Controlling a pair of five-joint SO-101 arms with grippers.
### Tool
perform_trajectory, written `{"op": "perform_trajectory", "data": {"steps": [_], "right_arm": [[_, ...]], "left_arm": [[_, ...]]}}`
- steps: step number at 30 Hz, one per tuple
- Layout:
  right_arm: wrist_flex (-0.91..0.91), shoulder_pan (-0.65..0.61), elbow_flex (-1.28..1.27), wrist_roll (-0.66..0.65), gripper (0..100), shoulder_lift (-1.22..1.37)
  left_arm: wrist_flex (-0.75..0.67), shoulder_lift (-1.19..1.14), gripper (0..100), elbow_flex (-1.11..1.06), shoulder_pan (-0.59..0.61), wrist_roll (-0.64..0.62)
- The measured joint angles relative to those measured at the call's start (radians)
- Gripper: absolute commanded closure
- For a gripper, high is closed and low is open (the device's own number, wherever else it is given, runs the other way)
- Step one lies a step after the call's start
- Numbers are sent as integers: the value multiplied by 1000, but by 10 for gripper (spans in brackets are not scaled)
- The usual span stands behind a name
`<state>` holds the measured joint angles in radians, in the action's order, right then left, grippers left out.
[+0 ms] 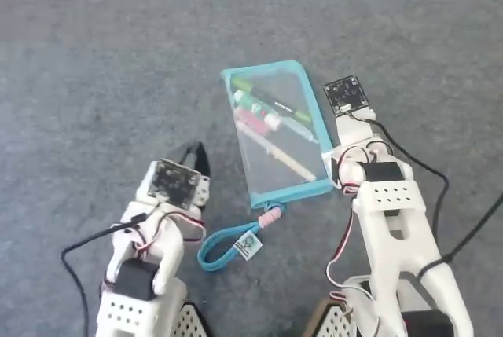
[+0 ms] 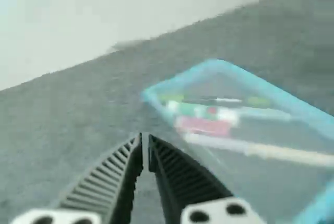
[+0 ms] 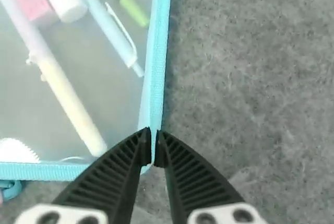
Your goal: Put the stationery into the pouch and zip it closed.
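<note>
**Pouch loaded, zip state unclear**

The pouch (image 1: 279, 137) lies just right of the middle of the table (image 1: 94, 78), its length running far to near, with the stationery (image 1: 267, 113) inside. Its pink zip pull (image 1: 271, 213) sits at the near corner, and a blue strap (image 1: 224, 247) trails toward the near edge.

The right gripper (image 3: 152, 143) is pinched on the pouch's right edge, close to the near end. The left gripper (image 2: 144, 148) hangs closed and empty beside the pouch's left edge.

No zipping is under way right now. For zipping, keep the pinch firm as an anchor and draw the pull straight along the seam.

Whether the zip is already closed cannot be made out. In the high view the right wrist covers the pinch point.
</note>
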<state>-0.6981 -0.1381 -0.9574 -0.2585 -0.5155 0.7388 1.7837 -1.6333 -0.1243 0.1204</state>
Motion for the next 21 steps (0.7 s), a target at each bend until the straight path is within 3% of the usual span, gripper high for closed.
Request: {"op": "perform_trajectory", "data": {"steps": [8, 11, 21], "right_arm": [[0, 2, -23, 3, 991, -26], [0, 0, -77, 35, 991, -107], [130, 0, -348, 58, 991, -548]], "left_arm": [[-97, 0, 987, 0, 227, -6], [-117, 0, 987, 0, 281, -71], [-118, 0, 987, 0, 296, -133]]}}
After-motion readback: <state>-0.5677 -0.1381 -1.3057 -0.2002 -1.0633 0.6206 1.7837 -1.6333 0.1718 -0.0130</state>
